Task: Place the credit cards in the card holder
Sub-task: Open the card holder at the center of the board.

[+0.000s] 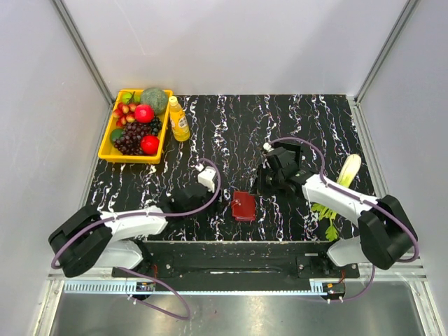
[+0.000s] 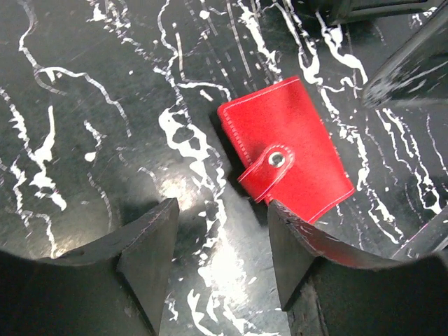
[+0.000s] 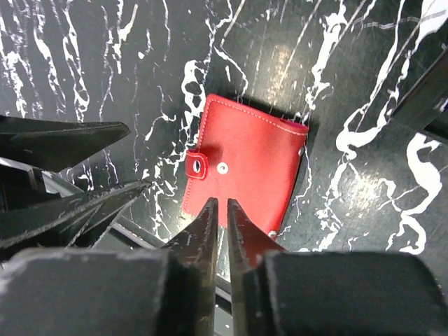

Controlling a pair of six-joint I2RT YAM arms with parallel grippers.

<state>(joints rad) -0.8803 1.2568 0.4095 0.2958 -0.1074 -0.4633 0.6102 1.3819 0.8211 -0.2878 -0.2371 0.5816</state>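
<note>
We see a closed red leather-look card holder [image 1: 243, 206] lying on the black marbled surface [image 1: 231, 133]; our left gripper [image 2: 222, 241] gapes wide and empty, our right gripper [image 3: 219, 210] is nearly closed, holding nothing.

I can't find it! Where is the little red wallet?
The red wallet lies closed on the black marbled table, near the front edge in the top view, between the left gripper and the right gripper.

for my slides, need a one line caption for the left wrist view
Closed red card holder, snap strap unfastened, lying on the black marbled table just beyond the open left gripper.
</note>
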